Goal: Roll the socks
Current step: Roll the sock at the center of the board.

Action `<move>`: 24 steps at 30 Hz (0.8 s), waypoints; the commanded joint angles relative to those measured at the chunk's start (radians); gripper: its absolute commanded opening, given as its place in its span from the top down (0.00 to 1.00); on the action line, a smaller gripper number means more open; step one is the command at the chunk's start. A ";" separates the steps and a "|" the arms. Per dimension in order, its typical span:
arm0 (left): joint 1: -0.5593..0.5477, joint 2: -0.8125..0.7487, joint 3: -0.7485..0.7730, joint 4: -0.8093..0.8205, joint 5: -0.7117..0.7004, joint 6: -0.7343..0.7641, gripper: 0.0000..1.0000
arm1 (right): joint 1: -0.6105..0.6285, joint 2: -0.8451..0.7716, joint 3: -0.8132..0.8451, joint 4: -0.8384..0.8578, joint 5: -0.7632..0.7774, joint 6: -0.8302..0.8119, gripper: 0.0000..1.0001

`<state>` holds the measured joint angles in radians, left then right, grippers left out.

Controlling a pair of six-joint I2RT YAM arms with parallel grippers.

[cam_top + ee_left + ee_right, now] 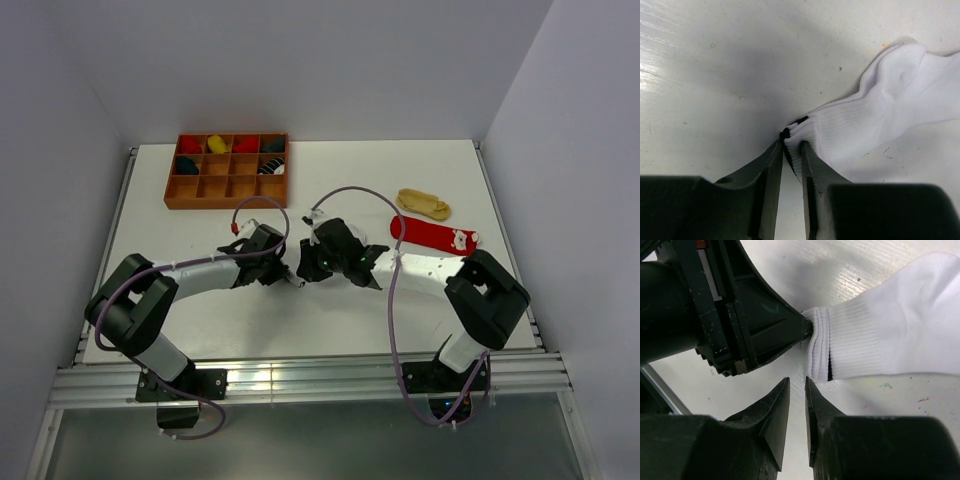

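The left pincer is clamped on the cuff edge of the white ribbed sock with black cuff stripe, which lies across the white bench. The right pincer (jaws a sliver apart, empty) sits just beside that cuff.

Robotics lab cell: white surface boxed by plain walls, alu rail along near edge, 2 robot arms bolted on.

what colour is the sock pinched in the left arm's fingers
White ribbed sock, with black striping at the cuff edge; the left wrist view shows it best.
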<state>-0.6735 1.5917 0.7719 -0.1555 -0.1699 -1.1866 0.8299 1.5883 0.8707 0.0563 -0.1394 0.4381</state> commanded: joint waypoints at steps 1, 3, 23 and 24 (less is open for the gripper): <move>-0.017 0.040 0.001 -0.121 -0.010 0.039 0.73 | 0.012 0.018 -0.012 0.096 0.012 -0.053 0.75; -0.021 0.043 0.007 -0.124 -0.010 0.039 0.73 | 0.024 0.030 -0.018 0.128 0.000 -0.079 0.76; -0.028 0.039 0.018 -0.127 -0.011 0.050 0.73 | 0.048 0.130 -0.058 0.152 0.075 -0.150 0.74; -0.026 0.037 0.018 -0.127 -0.011 0.050 0.73 | 0.048 0.124 -0.058 0.151 0.083 -0.153 0.73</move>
<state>-0.6853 1.6001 0.7921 -0.1825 -0.1822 -1.1667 0.8738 1.7210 0.8288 0.2089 -0.1162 0.3191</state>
